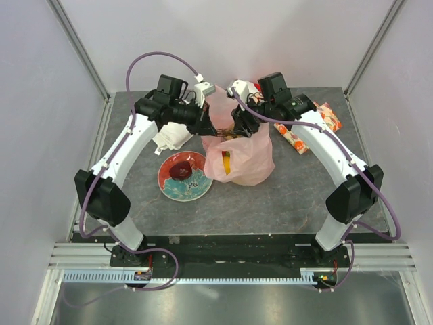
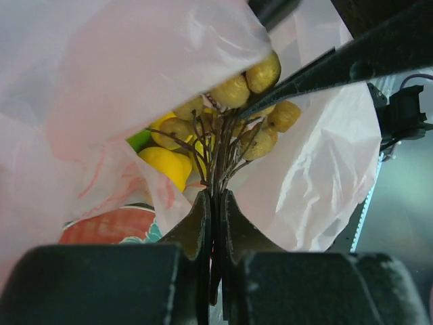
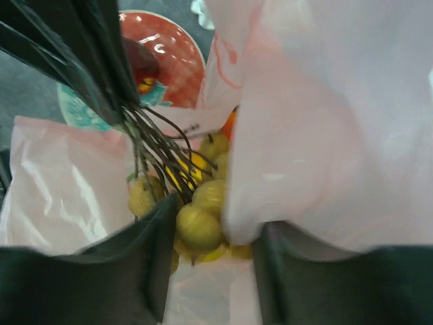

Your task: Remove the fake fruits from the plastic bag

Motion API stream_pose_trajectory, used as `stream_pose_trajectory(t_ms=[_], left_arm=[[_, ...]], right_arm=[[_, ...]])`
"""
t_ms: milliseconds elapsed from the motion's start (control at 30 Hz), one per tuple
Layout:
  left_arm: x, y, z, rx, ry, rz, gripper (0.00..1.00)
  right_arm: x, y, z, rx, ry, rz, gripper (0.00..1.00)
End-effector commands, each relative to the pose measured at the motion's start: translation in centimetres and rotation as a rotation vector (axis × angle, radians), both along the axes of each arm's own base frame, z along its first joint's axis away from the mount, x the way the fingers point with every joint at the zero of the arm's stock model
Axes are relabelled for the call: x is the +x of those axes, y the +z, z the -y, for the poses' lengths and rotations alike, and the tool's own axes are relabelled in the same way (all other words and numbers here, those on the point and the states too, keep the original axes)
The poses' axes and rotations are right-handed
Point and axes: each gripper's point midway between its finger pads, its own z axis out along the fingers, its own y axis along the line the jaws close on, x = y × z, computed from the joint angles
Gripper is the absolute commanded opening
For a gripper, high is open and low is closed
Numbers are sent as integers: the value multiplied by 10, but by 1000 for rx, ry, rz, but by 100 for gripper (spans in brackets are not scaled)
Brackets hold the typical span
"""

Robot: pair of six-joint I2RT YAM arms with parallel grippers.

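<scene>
The left hand (image 2: pixel 216 198) is clamped together on the stem (image 2: pixel 218 159) of the grapes (image 2: pixel 233 91), the dark twigs pinched flat between its two tips. From there the bunch fans out toward 12 and 1 o'clock, hanging in the mouth of the bag (image 2: pixel 135 61). A yellow fruit (image 2: pixel 162 166) and a green piece (image 2: pixel 139 140) lie deeper in, at 10 o'clock from the hand.

The right hand (image 3: pixel 215 223) comes in from 2 o'clock. Its fingers stand apart, with a fold of film against one of them. It seems to be propping the mouth open, though I cannot tell whether it actually grips the film.

The bag sits mid-worktop (image 1: pixel 284 203). The plate (image 1: pixel 169 189) is at its 9 o'clock, just beside it, and already carries the plum (image 1: pixel 181 168).

Handling, as I judge it:
- **Grapes:** They look hollow and light. The wiry stem is the right hold, because the round beads would slip out of a pinch.
- **Twigs:** They are springy and splayed, so they may snag the film on the way out.
- **Bag:** It is thin, limp and crinkly and will ride up with anything that catches, so it needs holding down or open at the rim.
- **Loose fruits:** They are smooth and round and are best taken across their widest part.
</scene>
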Motion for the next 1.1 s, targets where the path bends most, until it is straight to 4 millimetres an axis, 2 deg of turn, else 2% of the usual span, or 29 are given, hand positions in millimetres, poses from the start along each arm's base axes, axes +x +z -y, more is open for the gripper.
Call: stream_pose_trajectory(t_ms=[0,33,67,100,133,167,200,233,333,433,500,533,567,600,667,700,767,800,833,867,900,933,967,1000,1067], left_arm=[[4,30,-3,2,-12,127,2],[6,43,-3,-8,-9,163,2],[8,51,-4,-13,-2,186,2],[8,60,-5,-22,2,207,2],[10,77,-6,-39,8,246,2],[11,86,-6,-51,12,263,2],[12,94,-7,-60,15,281,2],[11,110,-7,-79,15,314,2],[9,137,-11,-116,23,361,2],[6,145,-26,-102,66,382,2],[9,144,-46,-80,126,386,2],[5,139,-56,-71,150,374,2],[10,136,-74,-65,201,362,2],[9,124,-83,-59,221,323,2],[4,118,-104,-74,249,291,2],[4,100,-109,-63,261,244,2],[-2,86,-123,-59,269,227,2],[-6,62,-126,-36,274,181,2],[-5,50,-132,-12,297,172,2],[-7,48,-134,-9,310,193,2],[-9,25,-137,9,329,155,2],[-6,15,-144,33,391,148,2],[-1,22,-148,28,423,217,2],[-3,0,-152,50,453,185,2],[-3,-16,-159,71,500,186,2]], right_arm=[[25,-21,30,-87,-164,9,65],[31,-30,37,-91,-205,-28,72],[36,-31,43,-76,-219,-53,76],[44,-35,62,-67,-261,-98,78],[48,-44,67,-48,-276,-158,84],[51,-39,68,-10,-264,-183,87],[54,-43,81,1,-294,-237,89],[58,-54,84,10,-296,-283,98],[63,-69,101,13,-336,-338,98],[69,-82,114,-34,-382,-339,98],[75,-84,121,-37,-412,-330,98],[79,-85,125,-43,-431,-325,98],[83,-82,128,-37,-444,-314,98],[86,-81,132,-36,-456,-311,98],[88,-79,132,-30,-457,-306,98],[88,-78,131,-27,-454,-306,98],[87,-78,129,-12,-444,-316,98],[86,-79,128,-9,-441,-321,98],[85,-80,128,-10,-440,-326,98],[85,-80,128,-9,-441,-324,98],[84,-81,128,-11,-440,-328,98],[84,-81,129,-13,-441,-329,98],[83,-80,129,-11,-442,-327,98],[82,-80,129,-11,-441,-329,98],[80,-78,127,-5,-437,-329,98]])
